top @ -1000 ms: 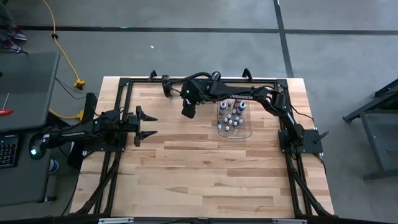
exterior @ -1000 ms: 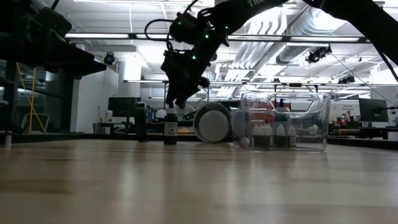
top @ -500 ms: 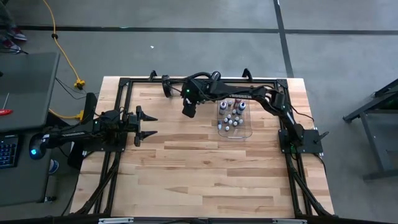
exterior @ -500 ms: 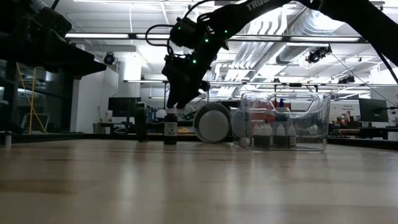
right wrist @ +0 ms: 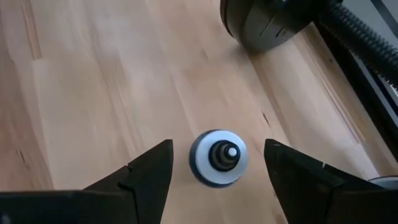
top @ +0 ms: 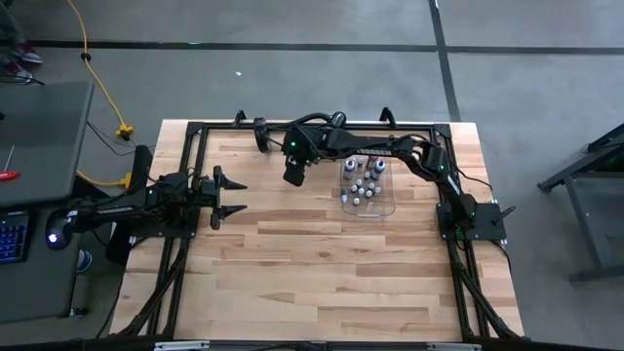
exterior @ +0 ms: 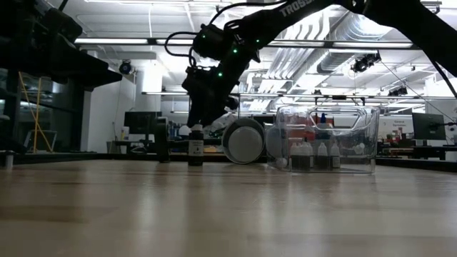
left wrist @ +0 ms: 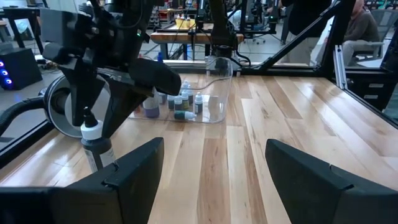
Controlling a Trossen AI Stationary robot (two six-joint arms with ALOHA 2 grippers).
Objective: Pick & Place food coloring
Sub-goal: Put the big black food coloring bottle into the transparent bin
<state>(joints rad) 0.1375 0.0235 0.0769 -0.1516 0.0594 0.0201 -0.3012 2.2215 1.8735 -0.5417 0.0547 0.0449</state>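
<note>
Since the earlier frame the right gripper has stayed at about the same height; spread wide, empty, it is held directly above the upright bottle, toward twelve o'clock on the table.

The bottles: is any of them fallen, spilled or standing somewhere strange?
Nothing is spilled or fallen. One dark bottle stands upright alone on the table, outside the clear tray that holds the other bottles. The open right gripper hangs just above it, not touching.

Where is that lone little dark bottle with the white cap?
The dark white-capped bottle stands upright on the wooden table, left of the clear plastic tray, under the right tool.
</note>
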